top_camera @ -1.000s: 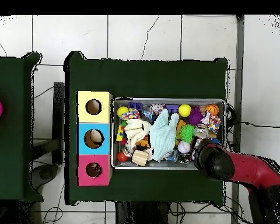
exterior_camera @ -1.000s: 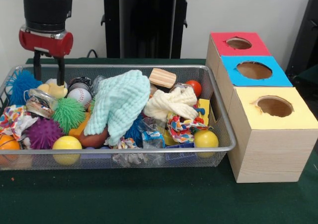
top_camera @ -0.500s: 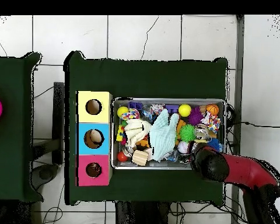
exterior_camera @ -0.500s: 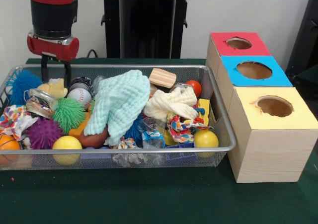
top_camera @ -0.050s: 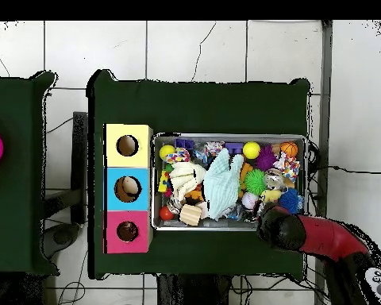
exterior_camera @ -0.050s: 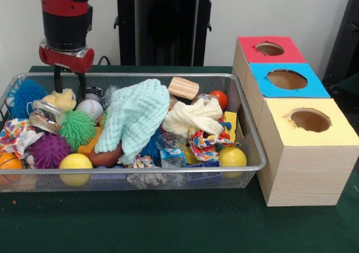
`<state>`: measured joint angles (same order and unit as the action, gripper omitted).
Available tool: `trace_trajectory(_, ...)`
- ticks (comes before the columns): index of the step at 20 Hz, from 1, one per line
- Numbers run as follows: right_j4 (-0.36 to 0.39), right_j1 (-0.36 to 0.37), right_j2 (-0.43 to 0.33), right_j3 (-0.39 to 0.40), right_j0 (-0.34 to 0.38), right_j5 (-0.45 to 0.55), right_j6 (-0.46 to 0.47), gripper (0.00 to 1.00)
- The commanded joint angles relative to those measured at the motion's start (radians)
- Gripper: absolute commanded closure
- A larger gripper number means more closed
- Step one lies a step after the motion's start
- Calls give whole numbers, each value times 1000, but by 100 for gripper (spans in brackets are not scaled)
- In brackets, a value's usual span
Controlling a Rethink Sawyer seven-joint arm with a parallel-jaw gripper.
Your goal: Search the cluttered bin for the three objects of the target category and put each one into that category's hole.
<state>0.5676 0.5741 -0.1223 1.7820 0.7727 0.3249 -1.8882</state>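
Observation:
The wire bin [exterior_camera @ -0.050s: 140, 169] is piled with toys and cloths. My gripper [exterior_camera @ -0.050s: 70, 93] hangs over its back left corner, open, with nothing between its fingers [exterior_camera @ -0.050s: 82, 87]. The tips stand just behind a yellow plush toy [exterior_camera @ -0.050s: 60, 101] and beside a baseball [exterior_camera @ -0.050s: 90, 108]. Nearby lie a green spiky ball [exterior_camera @ -0.050s: 77, 128], a purple spiky ball [exterior_camera @ -0.050s: 49, 149] and a yellow ball [exterior_camera @ -0.050s: 75, 163]. A mint cloth [exterior_camera @ -0.050s: 137, 115] and a cream cloth [exterior_camera @ -0.050s: 193, 116] cover the middle. In the overhead view the arm's head [top_camera @ -0.050s: 279, 225] hides the fingers at the bin's [top_camera @ -0.050s: 229, 136] lower right corner.
Three wooden boxes with round holes stand right of the bin: red top [exterior_camera @ -0.050s: 247, 46], blue top [exterior_camera @ -0.050s: 261, 77], yellow top [exterior_camera @ -0.050s: 280, 130]. A wooden block [exterior_camera @ -0.050s: 183, 87], a red ball [exterior_camera @ -0.050s: 220, 98] and a second yellow ball [exterior_camera @ -0.050s: 232, 156] lie at the bin's right end.
In the front view the gripper has shifted to the right along the bin's back edge, from the corner toward the baseball. It has stayed open and holds nothing.

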Motion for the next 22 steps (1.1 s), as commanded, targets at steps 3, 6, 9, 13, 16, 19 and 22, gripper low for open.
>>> trace_trajectory(3,-54,-99,55,-55,-37,-97,-188,0)
trace_trajectory(6,-63,-74,86,-33,-57,-140,-200,0)
trace_trajectory(9,-57,-44,138,-20,-103,-223,-216,0)
trace_trajectory(13,-70,-20,191,-13,-151,-283,-215,0)
trace_trajectory(16,-90,-13,193,-5,-152,-280,-201,0)
trace_trajectory(19,-106,-16,190,-2,-146,-284,-187,0)
trace_trajectory(22,-113,-49,187,-12,-135,-319,-186,0)
